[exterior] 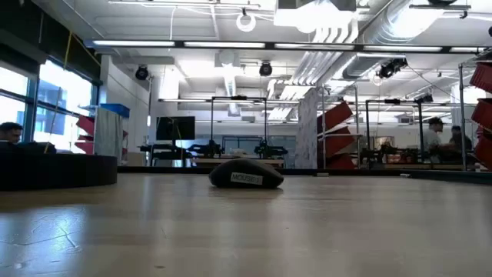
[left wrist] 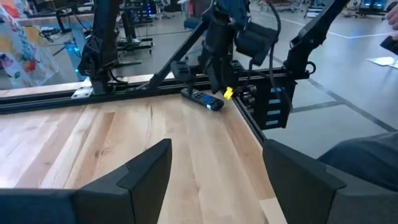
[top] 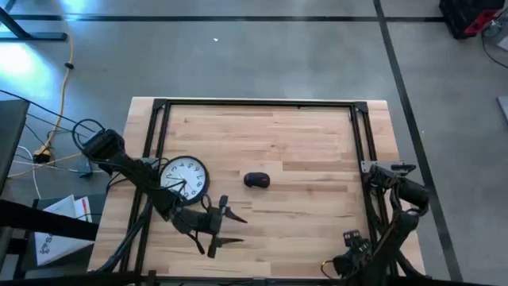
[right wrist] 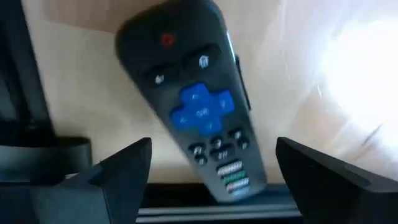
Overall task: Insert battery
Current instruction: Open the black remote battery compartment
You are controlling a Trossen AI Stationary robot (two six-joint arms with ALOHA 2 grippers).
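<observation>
One black computer mouse is sitting alone near the middle of the wooden table, and in the low view it is showing pale lettering on its near side. One wall clock with a white face is lying flat to the left of the mouse, well apart from it.

The left gripper is hovering over the near left part of the table, just beyond the clock's near edge, with its two fingers spread apart and holding nothing.

The right gripper is hanging low at the near right corner, by the black frame rail. Its two fingers are standing wide apart, and one black remote control with a blue direction pad is lying on the wood between them, untouched by either finger. The left wrist view is showing the same remote beside the rail, under the right arm, with something small and yellow just beside it.

No battery is visible in any view.
</observation>
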